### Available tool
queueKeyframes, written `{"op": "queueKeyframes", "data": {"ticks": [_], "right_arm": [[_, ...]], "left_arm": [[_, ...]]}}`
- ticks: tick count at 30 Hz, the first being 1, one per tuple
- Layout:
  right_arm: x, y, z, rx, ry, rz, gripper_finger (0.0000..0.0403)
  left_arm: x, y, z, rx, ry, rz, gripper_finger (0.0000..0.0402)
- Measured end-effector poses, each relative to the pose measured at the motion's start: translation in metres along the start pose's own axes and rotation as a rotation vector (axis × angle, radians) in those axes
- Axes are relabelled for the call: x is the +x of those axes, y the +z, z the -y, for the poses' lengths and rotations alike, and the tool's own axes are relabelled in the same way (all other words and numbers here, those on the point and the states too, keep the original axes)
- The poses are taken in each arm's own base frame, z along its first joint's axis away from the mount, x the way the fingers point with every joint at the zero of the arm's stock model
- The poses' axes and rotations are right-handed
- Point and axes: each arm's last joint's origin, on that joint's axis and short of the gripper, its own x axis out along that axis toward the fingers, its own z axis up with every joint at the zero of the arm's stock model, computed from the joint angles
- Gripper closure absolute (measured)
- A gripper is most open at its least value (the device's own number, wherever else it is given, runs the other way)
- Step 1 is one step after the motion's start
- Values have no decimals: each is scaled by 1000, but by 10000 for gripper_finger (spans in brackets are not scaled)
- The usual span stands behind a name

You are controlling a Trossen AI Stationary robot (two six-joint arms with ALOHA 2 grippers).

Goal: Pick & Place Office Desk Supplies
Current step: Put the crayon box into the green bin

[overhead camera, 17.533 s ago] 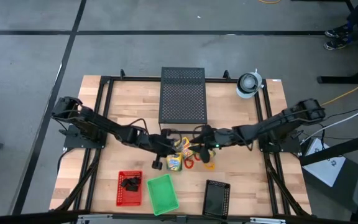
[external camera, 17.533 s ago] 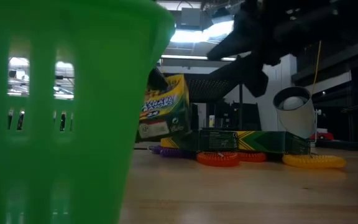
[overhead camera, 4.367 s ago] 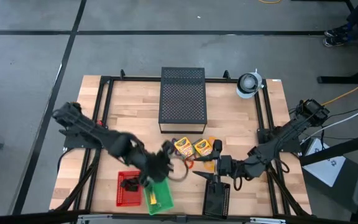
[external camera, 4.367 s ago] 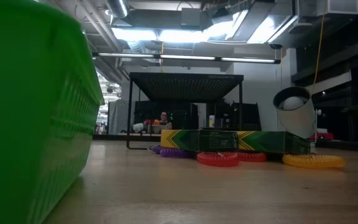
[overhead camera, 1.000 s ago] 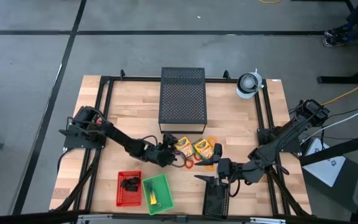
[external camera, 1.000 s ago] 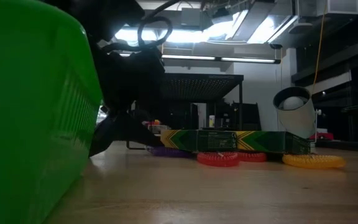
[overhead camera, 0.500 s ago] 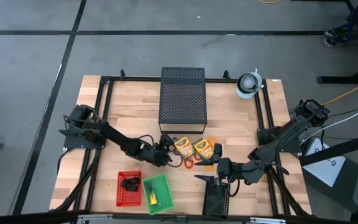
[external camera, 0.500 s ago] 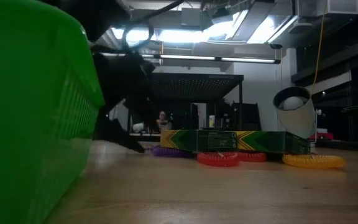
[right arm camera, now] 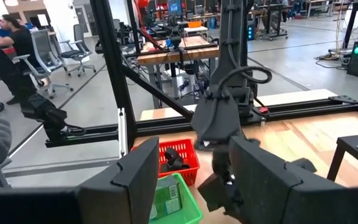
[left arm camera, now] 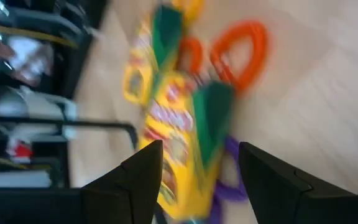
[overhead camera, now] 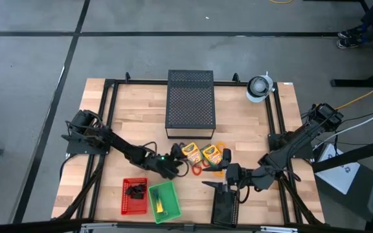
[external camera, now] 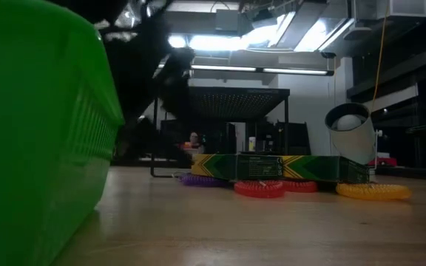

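While the left gripper [overhead camera: 172, 167] hangs low over the pale wooden table [overhead camera: 135, 113], its jaws stand spread and empty, pointed at the nearest yellow-and-green crayon box [left arm camera: 179, 134] just beyond its fingers [left arm camera: 143, 177]. Two such boxes [overhead camera: 191, 153] lie side by side near the table's middle, in front of the large black perforated metal box [overhead camera: 190, 103]. Thin orange rings [left arm camera: 241, 53] and a purple ring [left arm camera: 229, 165] lie touching or just beside the boxes. One more crayon box rests inside the green plastic basket [overhead camera: 162, 201], and small black clips [overhead camera: 135, 191] sit in the red plastic basket [overhead camera: 125, 200] touching its left side. Right gripper [overhead camera: 222, 186]: jaws parted, holding nothing, high above the black mesh tray [overhead camera: 225, 207] at the near edge.
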Motion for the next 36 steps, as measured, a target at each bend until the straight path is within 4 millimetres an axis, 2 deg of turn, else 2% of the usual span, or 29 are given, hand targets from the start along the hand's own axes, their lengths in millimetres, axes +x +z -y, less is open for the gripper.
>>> {"op": "queueKeyframes", "data": {"ticks": [4,17,24,30,36], "right_arm": [[2,1,3,4,-11,2,207],[5,2,6,18,-19,7,207],[5,2,6,18,-19,8,207],[5,2,6,18,-15,7,207],[5,2,6,19,-11,6,207]], "left_arm": [[0,6,-2,-9,-45,112,194],[1,5,-1,35,-134,151,194],[18,1,13,66,-101,138,194],[36,6,18,111,3,63,194],[44,8,23,161,-63,26,194]]}}
